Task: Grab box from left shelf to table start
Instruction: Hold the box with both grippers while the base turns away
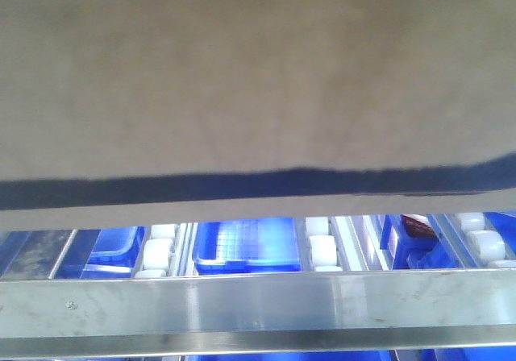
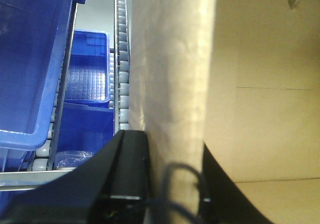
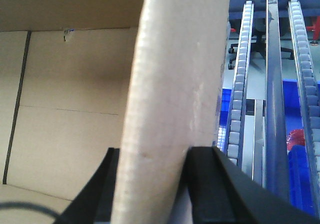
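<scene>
Left gripper (image 2: 172,181): jaws clenched on one side wall of the box (image 2: 175,74), one black finger (image 2: 127,169) on each face of it. Right gripper (image 3: 152,184): same on another wall, cardboard sandwiched between both fingers and touching each. Count: 1 box, 2 grippers, each on its own wall. Plain cardboard inner faces show past the gripped wall in both wrist views.

Front view: the box fills the upper two thirds, with a dark band along its lower edge. It sits above and in front of the left shelf (image 1: 258,306), whose silver front rail crosses the frame below it. 1 screw (image 1: 71,304) shows on the rail. Can't tell if the box rests on anything.

Behind the rail: 3 columns of white rollers (image 1: 322,248) and at least 2 blue bins (image 1: 242,244), the centre one with a grid floor. Right wrist view: 2 roller tracks (image 3: 237,89) run away past the box. Left wrist view: 3 blue bins beside 2 roller tracks.
</scene>
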{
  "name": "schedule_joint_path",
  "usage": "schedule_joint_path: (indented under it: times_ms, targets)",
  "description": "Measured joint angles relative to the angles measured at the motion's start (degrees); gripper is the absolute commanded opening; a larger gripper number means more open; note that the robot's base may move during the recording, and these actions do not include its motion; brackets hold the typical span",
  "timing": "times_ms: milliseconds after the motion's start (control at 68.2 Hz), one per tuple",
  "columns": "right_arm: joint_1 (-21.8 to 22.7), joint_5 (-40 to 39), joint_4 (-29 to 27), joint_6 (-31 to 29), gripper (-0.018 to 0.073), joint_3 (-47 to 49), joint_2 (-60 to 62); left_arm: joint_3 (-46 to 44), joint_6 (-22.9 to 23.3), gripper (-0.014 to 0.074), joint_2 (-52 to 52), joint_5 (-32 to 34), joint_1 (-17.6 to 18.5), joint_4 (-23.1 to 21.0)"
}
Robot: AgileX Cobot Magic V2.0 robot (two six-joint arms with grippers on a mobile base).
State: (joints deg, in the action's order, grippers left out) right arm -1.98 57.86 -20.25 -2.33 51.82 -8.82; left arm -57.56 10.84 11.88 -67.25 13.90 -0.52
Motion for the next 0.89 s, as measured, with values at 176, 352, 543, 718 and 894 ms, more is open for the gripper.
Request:
schedule_joint_path:
  times_ms: [176, 352, 543, 718, 894]
  targets:
    - [0.0, 0.0, 0.0, 0.0, 0.0062, 0.0, 0.0, 0.0, 0.0, -0.0093, 0.0, 0.0, 0.0, 0.0]
    - [0.0, 0.0, 0.0, 0.0, 0.0062, 0.0, 0.0, 0.0, 0.0, -0.0093, 0.0, 0.0, 0.0, 0.0]
    - [0.0, 0.0, 0.0, -0.11, 0.0062, 0.0, 0.0, 0.0, 0.0, -0.0093, 0.0, 0.0, 0.0, 0.0]
    - [0.0, 0.0, 0.0, -0.11, 0.0062, 0.0, 0.0, 0.0, 0.0, -0.0093, 0.0, 0.0, 0.0, -0.03]
    - [0.0, 0.0, 0.0, -0.11, 0.0062, 0.0, 0.0, 0.0, 0.0, -0.0093, 0.0, 0.0, 0.0, -0.03]
